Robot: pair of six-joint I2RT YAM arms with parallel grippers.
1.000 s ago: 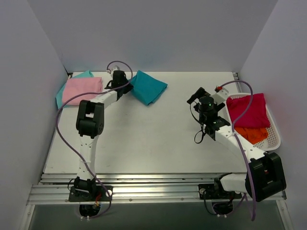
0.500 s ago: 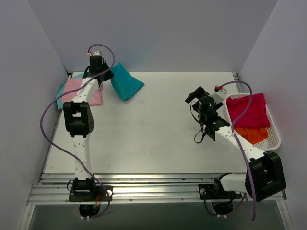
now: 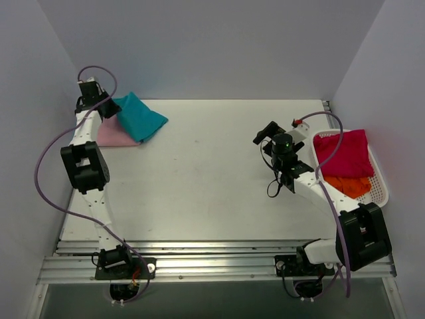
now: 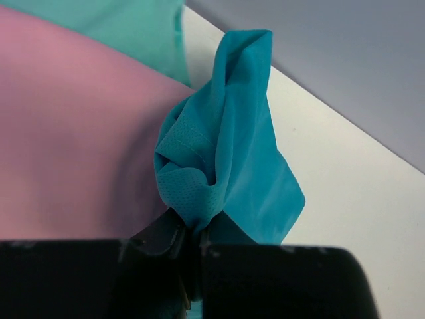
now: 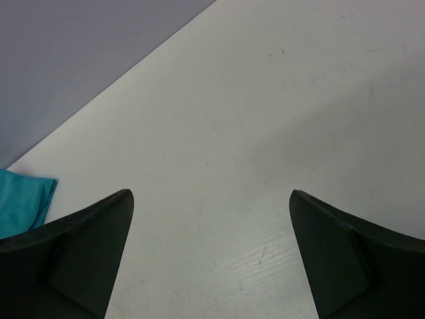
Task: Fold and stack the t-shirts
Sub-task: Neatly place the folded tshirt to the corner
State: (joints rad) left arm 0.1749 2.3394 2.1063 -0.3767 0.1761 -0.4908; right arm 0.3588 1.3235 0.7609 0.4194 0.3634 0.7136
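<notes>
My left gripper (image 3: pixel 105 111) is at the far left corner, shut on a bunched edge of the folded large teal t-shirt (image 3: pixel 139 116), which hangs over the pink t-shirt (image 3: pixel 114 135). In the left wrist view the teal t-shirt (image 4: pixel 229 166) is pinched in my left gripper (image 4: pixel 189 232) above the pink t-shirt (image 4: pixel 73 133), with the light mint-teal t-shirt (image 4: pixel 133 26) under it at the top. My right gripper (image 3: pixel 264 133) is open and empty over the bare table; in the right wrist view my right gripper (image 5: pixel 209 199) shows only table between its fingers. The crimson t-shirt (image 3: pixel 344 154) and orange t-shirt (image 3: pixel 348 186) lie in the basket.
A white mesh basket (image 3: pixel 380 181) stands at the right edge of the table. Grey walls close in the left, back and right sides. A corner of the teal t-shirt (image 5: pixel 23 199) shows at the left edge of the right wrist view.
My left gripper has carried the teal t-shirt leftward from the table's back middle to over the pink t-shirt at the far left corner. My right arm has barely moved.
</notes>
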